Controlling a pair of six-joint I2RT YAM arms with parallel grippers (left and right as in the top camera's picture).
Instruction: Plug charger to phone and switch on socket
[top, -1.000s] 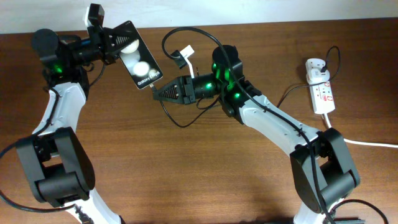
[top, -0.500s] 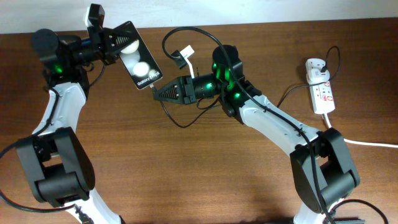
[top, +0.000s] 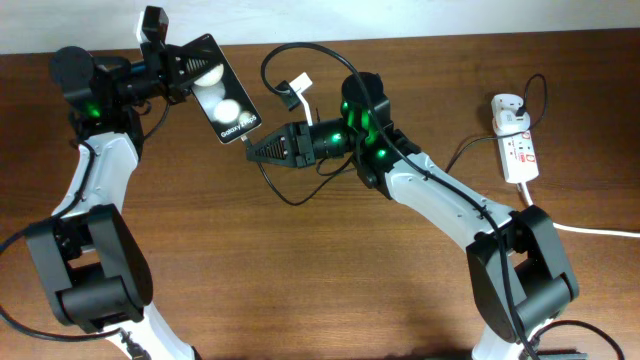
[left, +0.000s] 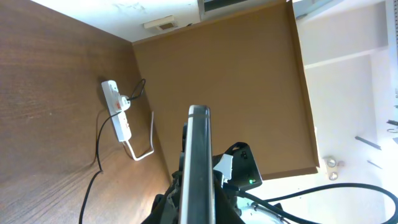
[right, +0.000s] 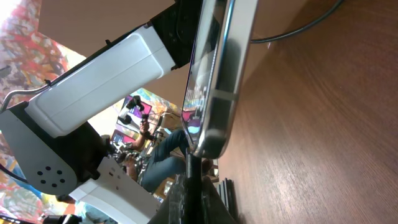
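Alignment of connector to port is the relation that matters. The right gripper (top: 257, 149) has its jaws pinched on the small black connector tip (right: 190, 167) of the long thin black charger cable (top: 289, 202). That tip points toward the lower short end of the glossy black rectangular phone (top: 226, 102), the end with the white lettering. In the right wrist view the tip sits right against that end. We cannot tell whether it is seated in the port or only touching it. The phone's long axis runs diagonally, from the left gripper (top: 193, 68) down toward the right gripper, so we judge the push has to go along that axis. The left gripper's jaws are clamped on the phone's upper part and hold it up off the brown wooden table (top: 300, 280). The left wrist view shows it edge-on. The right arm reaches across the middle with its wrist level and is the nearer one for the insertion, while the left arm is stretched along the far left edge. The small white oblong socket (top: 519, 152) with red switch markings lies well apart at the far right, with the white plug adapter (top: 508, 110) in it. Its switch looks untouched, and the right arm is nearer to it.
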